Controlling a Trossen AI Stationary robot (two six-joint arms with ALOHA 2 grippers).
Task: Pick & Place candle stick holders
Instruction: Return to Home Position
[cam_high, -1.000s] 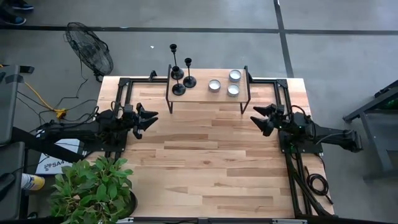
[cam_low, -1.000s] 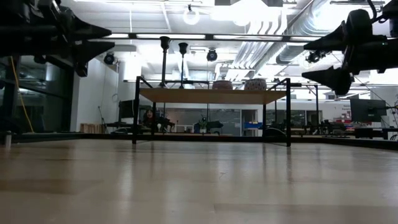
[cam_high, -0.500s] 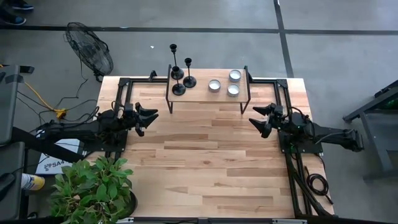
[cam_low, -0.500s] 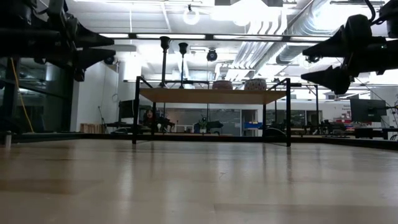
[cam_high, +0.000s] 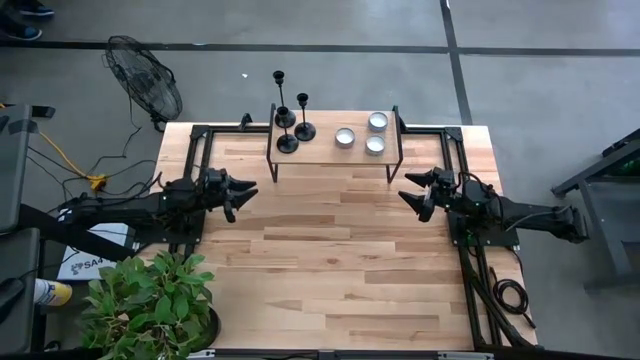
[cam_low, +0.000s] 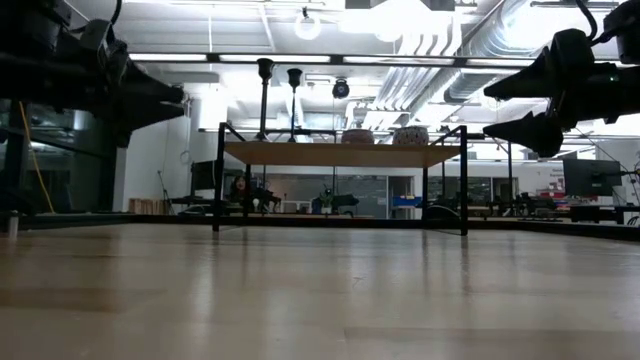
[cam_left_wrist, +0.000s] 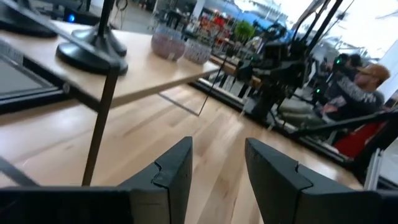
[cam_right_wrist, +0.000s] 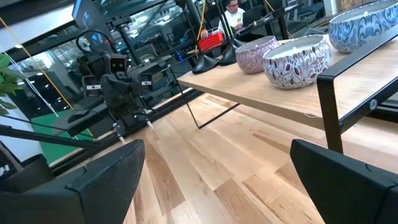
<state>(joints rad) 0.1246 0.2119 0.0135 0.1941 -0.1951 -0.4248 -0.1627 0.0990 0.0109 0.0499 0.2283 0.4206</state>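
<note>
Three black candle stick holders (cam_high: 290, 125) stand on their round bases at the left end of a raised wooden shelf (cam_high: 325, 158) at the table's far edge. They also show in the low view (cam_low: 265, 95); two bases show in the left wrist view (cam_left_wrist: 93, 53). My left gripper (cam_high: 247, 188) hovers above the table's left side, near the shelf's left legs, open with a narrow gap (cam_left_wrist: 217, 168), and empty. My right gripper (cam_high: 408, 190) hovers at the table's right side, near the shelf's right legs, wide open (cam_right_wrist: 217, 180) and empty.
Three patterned candle bowls (cam_high: 365, 135) sit on the shelf's right half. Black frame rails (cam_high: 195, 190) run along both table sides. A potted plant (cam_high: 150, 305) stands at the near left corner and a fan (cam_high: 145, 85) on the floor. People sit in the room beyond (cam_left_wrist: 360, 81).
My left gripper has moved a little toward the table's right edge, and the gap between its fingers has stayed the same. My right gripper has hardly moved and stays wide open. The candle stick holders have not moved.
</note>
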